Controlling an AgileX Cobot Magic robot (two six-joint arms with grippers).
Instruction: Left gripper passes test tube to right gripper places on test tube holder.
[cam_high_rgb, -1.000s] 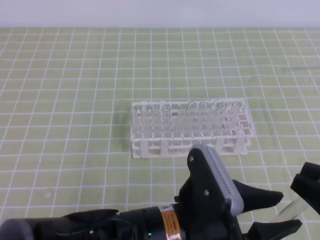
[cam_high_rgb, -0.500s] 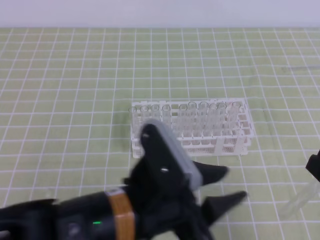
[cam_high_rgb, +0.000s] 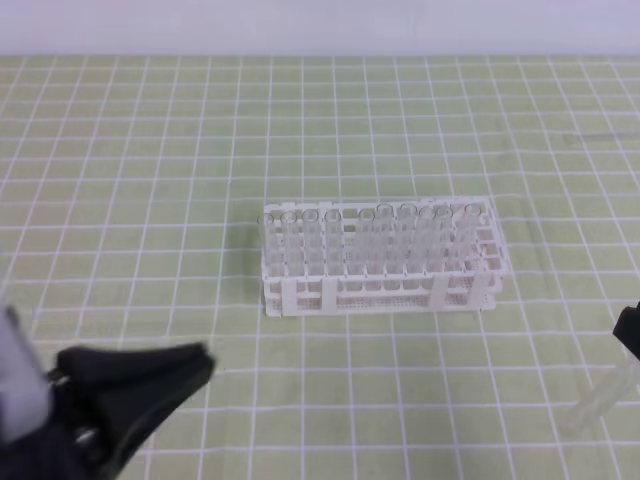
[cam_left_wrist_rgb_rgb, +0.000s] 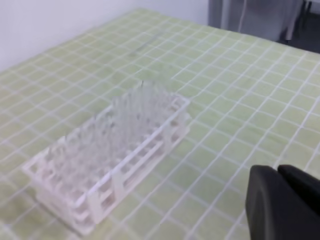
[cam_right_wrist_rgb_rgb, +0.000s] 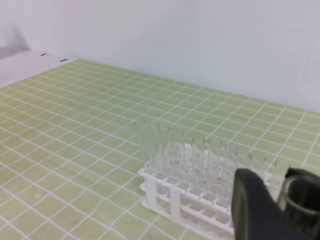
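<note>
Test tube (cam_high_rgb: 600, 398) appears as a faint clear cylinder at the lower right edge of the overhead frame, slanting down and to the left from the right gripper (cam_high_rgb: 628, 335), of which only a black corner shows at the right border. In the right wrist view the test tube's (cam_right_wrist_rgb_rgb: 301, 200) open rim sits at the lower right corner, close against a black finger (cam_right_wrist_rgb_rgb: 255, 210) of the right gripper; the finger and tube touch, so the pincer is clamped on the tube.

Centre of the overhead frame holds the test tube holder (cam_high_rgb: 380, 288), a white rectangular rack with a row of clear tubes standing upright along its back edge. It rests on a green mat with a white grid (cam_high_rgb: 150, 150) that fills most of the picture, below a pale wall at the top.

At the lower left of the overhead frame the left gripper (cam_high_rgb: 130, 385) shows as a blurred black shape with a finger pointing right, well apart from the rack and the tube. In the left wrist view its black body fills the lower right corner; whether its fingers are apart or together cannot be told. Nothing stands between the rack and the tube.
</note>
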